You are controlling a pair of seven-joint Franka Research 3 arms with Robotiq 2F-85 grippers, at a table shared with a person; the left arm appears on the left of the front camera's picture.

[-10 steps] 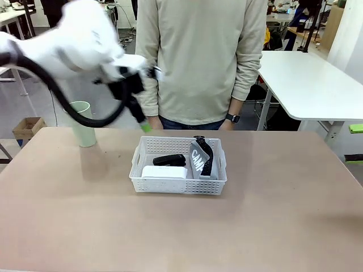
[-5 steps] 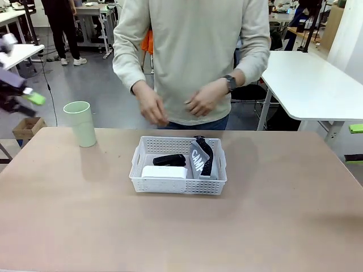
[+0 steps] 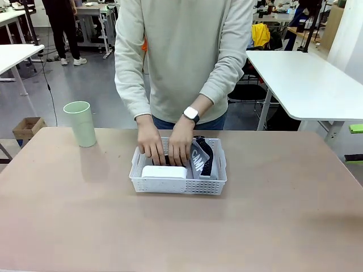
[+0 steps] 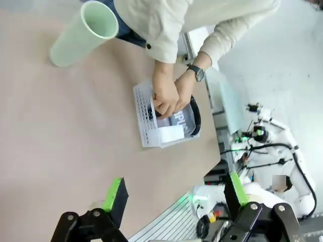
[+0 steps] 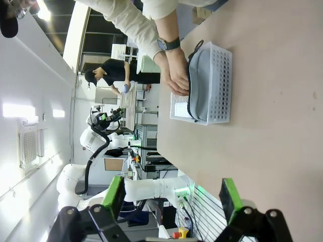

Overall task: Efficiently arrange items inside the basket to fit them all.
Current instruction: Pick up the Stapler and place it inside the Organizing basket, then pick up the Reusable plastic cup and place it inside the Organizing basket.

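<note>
My left end effector and right end effector both gape wide, holding nothing. Well ahead of them sits the white perforated basket. In it the grey pouch stands on edge beside the white box, and a person's hands reach inside. The pale green cup stands apart on the tan worktop, with a white table behind

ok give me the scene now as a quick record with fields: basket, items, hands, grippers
basket: white, mid-table
in basket: box at near left; pouch on edge along the right side
outside basket: cup, upright, on the table to the left
hands: both of the person's, inside the basket behind the box
left gripper: open, empty
right gripper: open, empty
</note>
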